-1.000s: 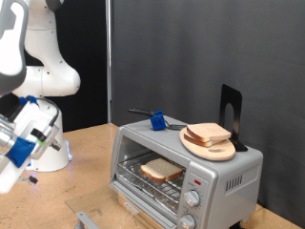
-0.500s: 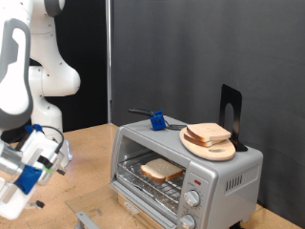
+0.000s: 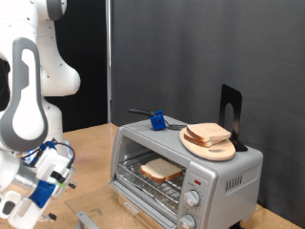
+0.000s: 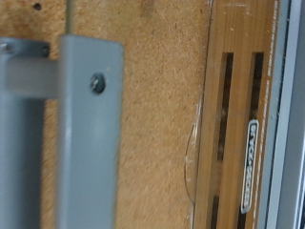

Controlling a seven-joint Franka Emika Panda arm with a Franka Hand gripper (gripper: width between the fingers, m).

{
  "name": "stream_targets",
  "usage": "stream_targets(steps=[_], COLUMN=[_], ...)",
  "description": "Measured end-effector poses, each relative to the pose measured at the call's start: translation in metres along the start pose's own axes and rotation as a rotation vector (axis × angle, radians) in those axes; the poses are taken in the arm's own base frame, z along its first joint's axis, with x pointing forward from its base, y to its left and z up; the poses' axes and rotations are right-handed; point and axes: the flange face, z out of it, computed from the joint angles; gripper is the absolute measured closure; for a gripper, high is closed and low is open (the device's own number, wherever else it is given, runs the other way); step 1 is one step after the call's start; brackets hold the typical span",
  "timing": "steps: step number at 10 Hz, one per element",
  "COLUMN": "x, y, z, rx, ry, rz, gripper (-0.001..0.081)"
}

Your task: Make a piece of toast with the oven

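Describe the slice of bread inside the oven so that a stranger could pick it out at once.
Find the silver oven at the exterior view's right. Look into its open front: the slice of bread lies on the wire rack. The other bread sits on a wooden plate on top.

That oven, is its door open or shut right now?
Open. The oven shows a slice of toast lying on its wire rack with no glass across the front; the door hangs down below the opening.
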Motion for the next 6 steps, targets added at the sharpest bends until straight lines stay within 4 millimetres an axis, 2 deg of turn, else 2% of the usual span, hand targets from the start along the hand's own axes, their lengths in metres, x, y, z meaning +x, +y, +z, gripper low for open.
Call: stream_targets(steps=[6], x=[-0.026], y=[-0.005], z=[0.052], rx=[0.011], ry=[-0.045], rz=[0.005], gripper=[0.0006])
